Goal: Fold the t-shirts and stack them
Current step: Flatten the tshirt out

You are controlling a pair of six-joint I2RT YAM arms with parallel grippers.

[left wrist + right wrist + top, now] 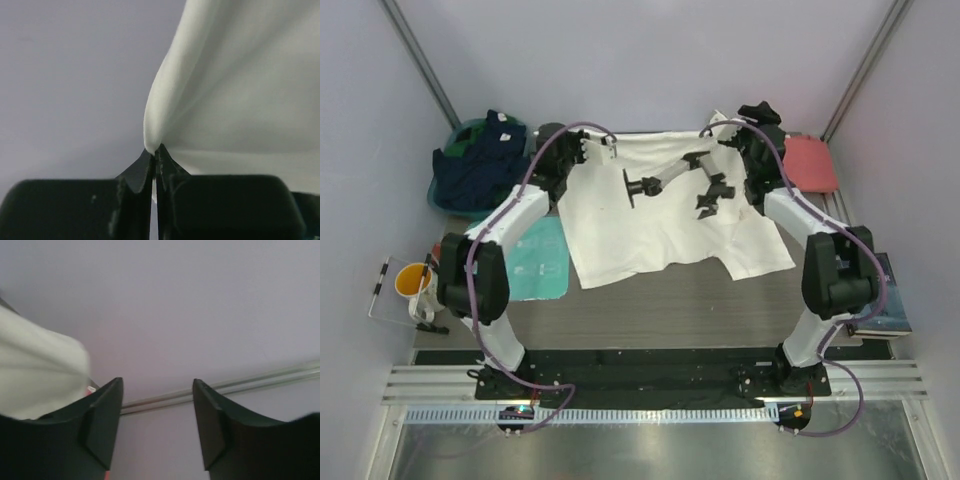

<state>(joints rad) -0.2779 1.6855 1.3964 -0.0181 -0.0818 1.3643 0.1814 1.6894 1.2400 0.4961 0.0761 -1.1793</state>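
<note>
A large cream-white t-shirt [665, 215] lies spread across the middle of the table, its far edge lifted at the back. My left gripper [603, 143] is shut on that edge's left corner; in the left wrist view the cloth [235, 85] rises from the pinched left gripper [155, 149]. My right gripper [727, 127] is at the shirt's far right corner. In the right wrist view the right gripper [157, 385] stands open with nothing between its fingers, and white cloth [40, 370] hangs just to its left. A folded salmon-red t-shirt [810, 163] lies at the back right.
A teal bin with dark navy and green clothes [480, 165] stands at the back left. A flat teal board [538, 262] lies left of the shirt. A yellow cup [414, 280] is at the left edge and a book [888, 305] at the right edge.
</note>
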